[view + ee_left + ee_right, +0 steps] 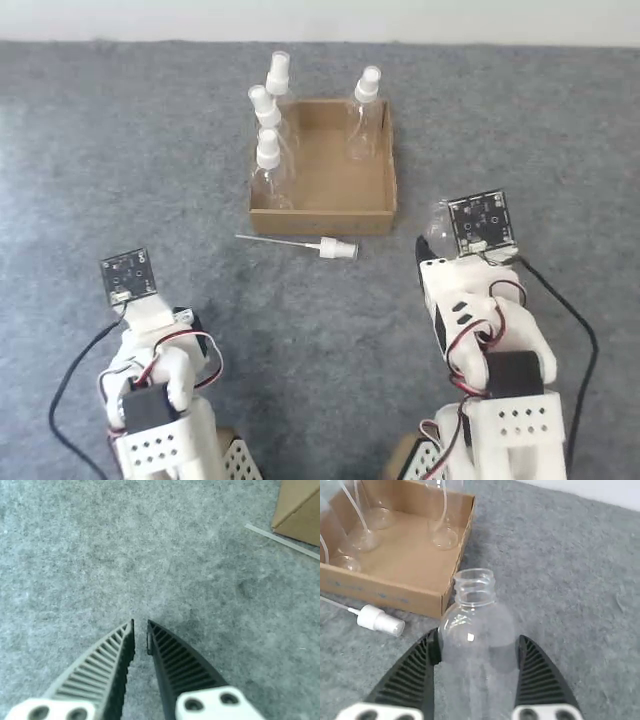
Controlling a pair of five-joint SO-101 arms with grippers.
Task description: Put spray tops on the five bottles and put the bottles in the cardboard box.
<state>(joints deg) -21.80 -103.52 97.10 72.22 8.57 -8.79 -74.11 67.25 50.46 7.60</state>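
Observation:
Four clear bottles with white spray tops stand in the cardboard box (325, 215): three along one side (268, 150) and one (365, 95) at the opposite far corner. A loose spray top (338, 249) with its long tube lies on the carpet just in front of the box. My right gripper (477, 641) is shut on a fifth clear bottle (475, 625) with a bare neck, held well above the carpet beside the box's near corner (455, 597); the loose spray top (380, 620) lies close by. My left gripper (140, 623) hovers over bare carpet, shut with nothing in it.
Grey carpet (120, 150) covers the table on all sides of the box. In the left wrist view a box corner (300, 510) and the spray top's thin tube (280, 540) lie ahead. Cables trail from both arm bases at the near edge.

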